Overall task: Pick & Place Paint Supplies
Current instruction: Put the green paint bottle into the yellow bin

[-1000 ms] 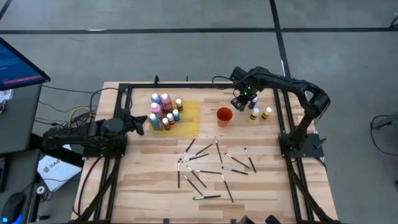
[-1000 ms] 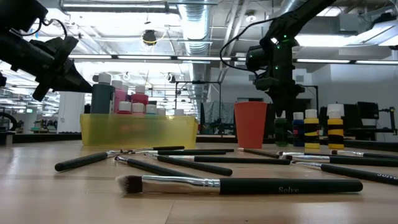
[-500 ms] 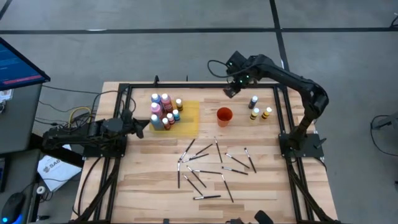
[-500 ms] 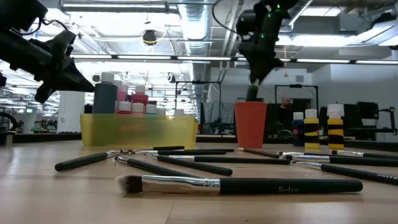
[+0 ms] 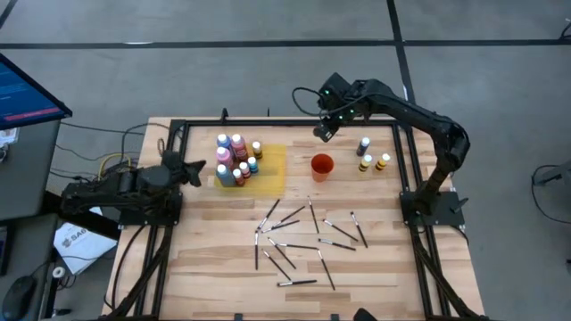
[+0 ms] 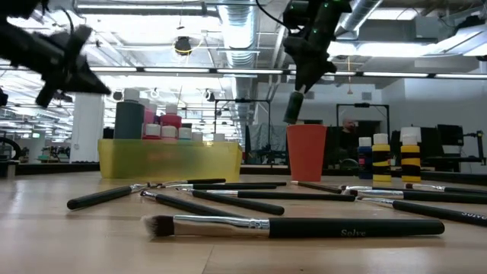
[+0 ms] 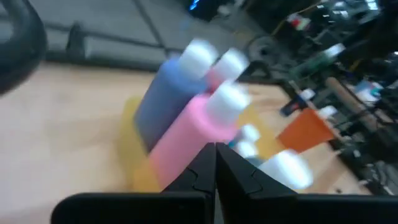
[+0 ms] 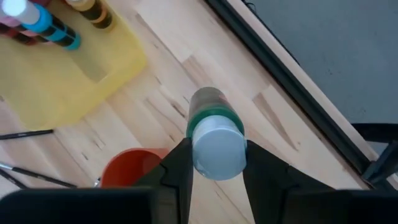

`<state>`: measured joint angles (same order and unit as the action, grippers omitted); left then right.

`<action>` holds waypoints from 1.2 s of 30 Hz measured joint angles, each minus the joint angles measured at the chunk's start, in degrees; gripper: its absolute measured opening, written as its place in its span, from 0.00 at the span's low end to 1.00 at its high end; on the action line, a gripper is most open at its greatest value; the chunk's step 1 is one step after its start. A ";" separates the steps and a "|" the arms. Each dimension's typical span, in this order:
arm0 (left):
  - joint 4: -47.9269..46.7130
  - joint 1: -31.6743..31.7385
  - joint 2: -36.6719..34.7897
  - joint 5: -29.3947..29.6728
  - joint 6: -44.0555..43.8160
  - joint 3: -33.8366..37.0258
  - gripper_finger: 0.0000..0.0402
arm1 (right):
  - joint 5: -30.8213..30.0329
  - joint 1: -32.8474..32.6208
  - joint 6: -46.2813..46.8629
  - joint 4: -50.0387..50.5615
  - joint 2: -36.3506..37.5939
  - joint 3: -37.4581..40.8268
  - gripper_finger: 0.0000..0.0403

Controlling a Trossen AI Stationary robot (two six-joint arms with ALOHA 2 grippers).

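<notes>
My right gripper (image 5: pixel 323 132) is up over the far part of the table, beyond the orange cup (image 5: pixel 321 167), shut on a dark green bottle (image 6: pixel 293 107) with a pale cap. A cluster of pink, blue and small bottles (image 5: pixel 235 158) stands on the mat. Three more bottles (image 5: pixel 372 158) stand right of the cup. Several dark brushes (image 5: pixel 299 236) lie scattered mid-table. My left gripper (image 5: pixel 193 168) hovers shut just left of the cluster, whose blue and pink bottles (image 7: pixel 186 115) fill its wrist view. My right gripper pinches the green bottle between its two fingers (image 8: pixel 177 163) at the cap end (image 8: pixel 200 148), one finger on each side. The fingers come from above, slanting. The bottle is lifted clear and hangs tilted below them (image 6: pixel 293 107), bottom end down.
The black frame rail (image 5: pixel 268 123) runs along the far edge close under the right gripper. The orange cup stands near the carried bottle. Brushes cover the middle; bare wood lies along the near edge and at the near left.
My right gripper has lifted the green bottle from the group right of the cup, carrying it up and toward the table's left and far edge, past the cup. The bottle now hangs clear and tilted. My left gripper has risen a little beside the bottle cluster.
</notes>
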<state>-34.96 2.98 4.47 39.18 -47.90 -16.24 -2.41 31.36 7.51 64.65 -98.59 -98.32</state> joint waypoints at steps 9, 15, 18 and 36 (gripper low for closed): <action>29.79 -0.04 0.00 -14.28 26.45 -1.15 0.00 | 1.30 -1.44 -0.06 -1.30 0.00 0.00 0.26; 42.02 -0.04 0.00 -27.40 35.47 3.68 0.00 | 6.84 -1.72 -0.46 -5.08 0.00 0.00 0.26; 46.10 -0.02 0.02 -25.61 35.53 9.43 0.00 | 8.61 -2.02 -0.44 -6.14 -0.03 0.00 0.26; 56.92 -0.05 0.63 -23.07 34.08 15.83 0.00 | 10.25 -9.23 -5.01 0.95 -24.77 -31.65 0.26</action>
<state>21.96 2.93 5.10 16.11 -13.82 -0.40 7.84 22.12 2.50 65.60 -123.35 -129.97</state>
